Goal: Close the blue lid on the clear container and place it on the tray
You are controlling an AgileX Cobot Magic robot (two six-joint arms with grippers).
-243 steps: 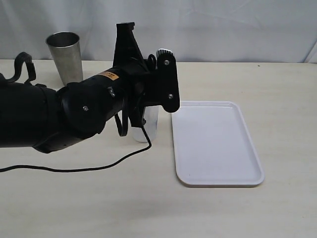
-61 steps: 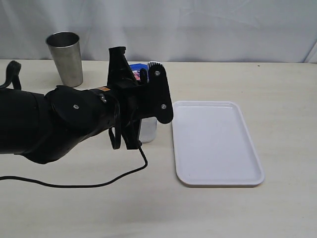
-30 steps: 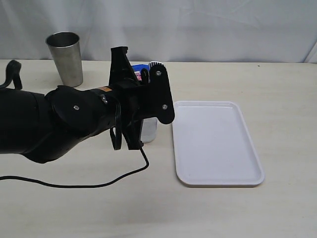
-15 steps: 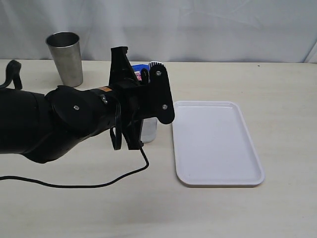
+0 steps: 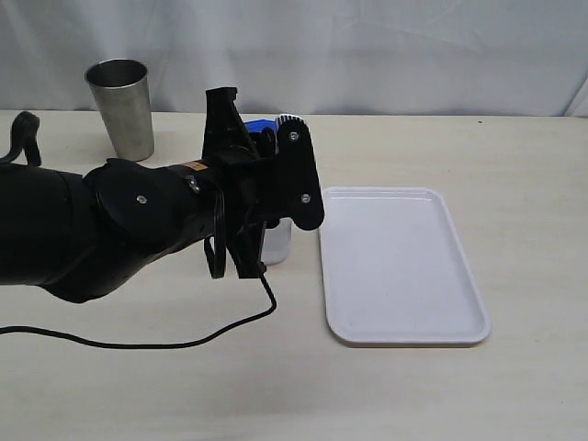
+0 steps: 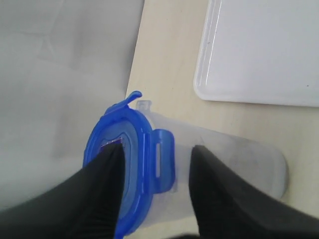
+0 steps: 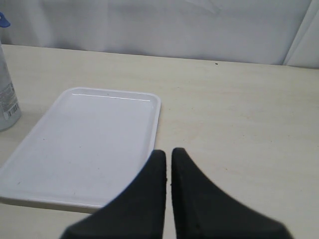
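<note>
The clear container [image 5: 277, 241] stands upright just left of the white tray [image 5: 404, 266], mostly hidden behind my left arm. The blue lid [image 5: 258, 124] sits on its top. In the left wrist view the lid [image 6: 132, 149] has one flap [image 6: 164, 159] folded down the container wall [image 6: 234, 164]. My left gripper [image 6: 157, 149] is open; one finger lies over the lid's top, the other across the container's side, the flap between them. My right gripper [image 7: 168, 152] is shut and empty, hovering near the tray's [image 7: 84, 144] edge, out of the exterior view.
A steel cup [image 5: 122, 106] stands at the back left of the table. A black cable [image 5: 184, 342] loops over the table in front of the left arm. The tray holds nothing. The container [image 7: 7, 89] also shows at the right wrist view's edge.
Over eight seconds my left arm has dropped lower and the blue lid now shows on the container. In the last second almost nothing has moved.
</note>
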